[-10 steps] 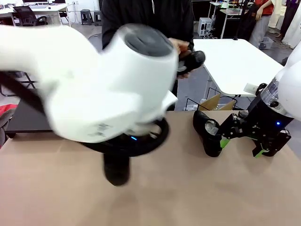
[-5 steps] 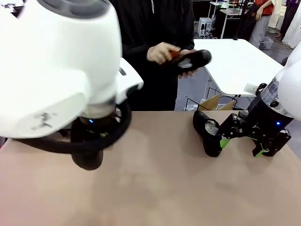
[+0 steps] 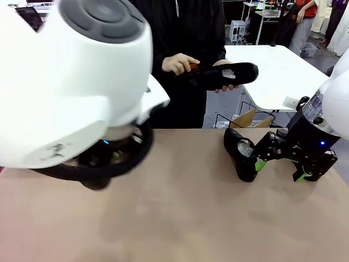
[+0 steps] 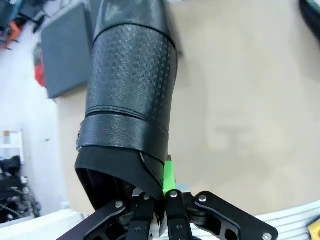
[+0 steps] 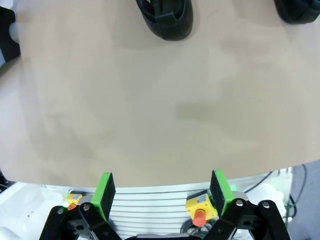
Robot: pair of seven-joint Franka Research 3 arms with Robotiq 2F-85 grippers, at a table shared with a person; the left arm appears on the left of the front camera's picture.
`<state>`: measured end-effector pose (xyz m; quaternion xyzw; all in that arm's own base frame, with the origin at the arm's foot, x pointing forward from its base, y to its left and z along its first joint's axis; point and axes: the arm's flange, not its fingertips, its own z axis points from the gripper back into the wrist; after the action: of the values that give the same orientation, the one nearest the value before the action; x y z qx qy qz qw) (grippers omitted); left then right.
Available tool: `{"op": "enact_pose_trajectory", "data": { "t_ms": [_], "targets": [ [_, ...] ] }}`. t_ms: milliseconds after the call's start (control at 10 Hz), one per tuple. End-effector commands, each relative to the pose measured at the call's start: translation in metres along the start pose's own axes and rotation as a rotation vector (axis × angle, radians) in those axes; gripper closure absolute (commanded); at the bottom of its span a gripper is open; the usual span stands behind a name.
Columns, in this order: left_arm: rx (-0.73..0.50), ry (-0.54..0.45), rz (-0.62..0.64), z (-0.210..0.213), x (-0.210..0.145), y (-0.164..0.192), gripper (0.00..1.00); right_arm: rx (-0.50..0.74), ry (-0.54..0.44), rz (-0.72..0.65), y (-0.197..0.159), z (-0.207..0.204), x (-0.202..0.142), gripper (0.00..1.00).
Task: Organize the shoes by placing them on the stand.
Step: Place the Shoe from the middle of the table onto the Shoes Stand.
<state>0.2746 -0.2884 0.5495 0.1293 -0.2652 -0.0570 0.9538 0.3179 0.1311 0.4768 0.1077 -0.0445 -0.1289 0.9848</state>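
Left arm [image 3: 82, 82]: a large white body close to the front camera, covering the left part of the table [image 3: 191, 218].
Left gripper [image 4: 164, 186]: its fingers are pressed onto the heel rim of the gripped shoe [image 4: 130, 90]. One green pad [image 4: 169, 172] lies flat against the leather.
Gripped shoe: black, with a dotted texture on the upper and a smooth band at the heel. It points away from the wrist camera above the tan table. Its toe end runs out past the upper edge, next to the stand [image 4: 65, 50]; whether the toe is over the stand cannot be told.
Stand: a dark flat panel at the upper left of the left wrist view, to one side of the gripped shoe.
Right gripper [image 3: 280, 169]: it is held well above the right part of the table. Its green-padded fingers [image 5: 105, 187] are spread wide, with only tabletop between them.
Table shoe [image 3: 240, 153]: it lies on the table well apart from the right gripper's nearer finger, with the pale insole showing in its opening. They do not touch.
Person's shoe [image 3: 226, 73]: a glossy black shoe held in the air beyond the table's far edge.
Person's hands: one hand [image 3: 175, 64] is at the shoe's end with a small reddish-brown brush [image 3: 194, 66]. The other hand [image 3: 224, 86] is underneath the shoe.
Shoe at the upper edge [image 5: 166, 20]: black, cut off by the frame in the right wrist view, and well apart from the spread fingers.
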Motion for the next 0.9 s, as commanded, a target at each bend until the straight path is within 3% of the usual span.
{"op": "enact_pose_trajectory", "data": {
  "t_ms": [0,100,300,600,800],
  "targets": [
    [0.152,-0.048,-0.045,-0.012,0.019,0.062,1.0,0.016,0.002,0.018,0.001,0.001,0.003,0.0],
    [0.236,0.024,0.008,-0.027,0.036,0.091,1.0,0.016,0.002,0.018,0.001,0.001,0.003,0.0],
    [0.181,0.095,0.025,-0.068,0.068,0.156,1.0,0.016,0.002,0.018,0.001,0.001,0.003,0.0],
    [0.124,0.058,0.015,-0.132,0.089,0.234,1.0,0.016,0.002,0.018,0.001,0.001,0.003,0.0],
    [0.082,0.041,0.028,-0.163,0.095,0.263,1.0,0.016,0.002,0.018,0.001,0.001,0.003,0.0]
  ]
}}
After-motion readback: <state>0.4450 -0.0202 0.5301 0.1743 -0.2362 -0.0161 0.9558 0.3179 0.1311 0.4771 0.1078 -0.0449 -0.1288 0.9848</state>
